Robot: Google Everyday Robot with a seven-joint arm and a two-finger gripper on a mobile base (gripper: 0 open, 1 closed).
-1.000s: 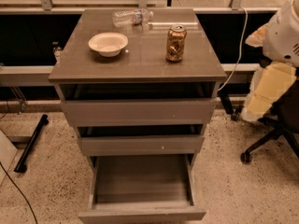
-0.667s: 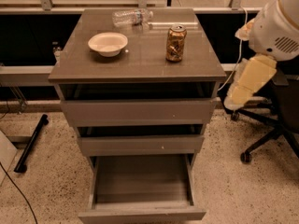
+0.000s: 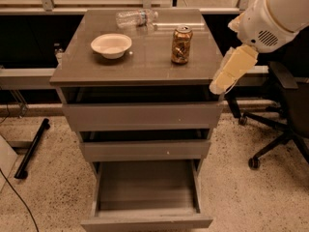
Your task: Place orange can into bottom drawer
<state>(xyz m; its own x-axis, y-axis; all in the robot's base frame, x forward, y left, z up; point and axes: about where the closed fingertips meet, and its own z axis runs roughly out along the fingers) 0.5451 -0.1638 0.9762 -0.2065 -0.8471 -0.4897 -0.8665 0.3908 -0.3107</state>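
Since the earlier frame the arm point(image 3: 273, 13) has swung in from the right edge of the picture toward the cabinet. Its pale hand point(image 3: 231, 71) now hangs at the right-hand front corner of the table point(image 3: 145, 66), overlapping that edge in the centre right of the frame. The hand is open; no object is seen in it. The orange can point(image 3: 181, 44) stands upright on the table, right of centre, up and to the left of the hand and apart from it. A white bowl point(image 3: 111, 45) sits to the can's left, and a clear bottle point(image 3: 136, 18) lies on its side behind them. The bottom drawer point(image 3: 147, 222) is pulled out at the lower centre, its grey interior bare. An office chair point(image 3: 285, 124) stands at the right.
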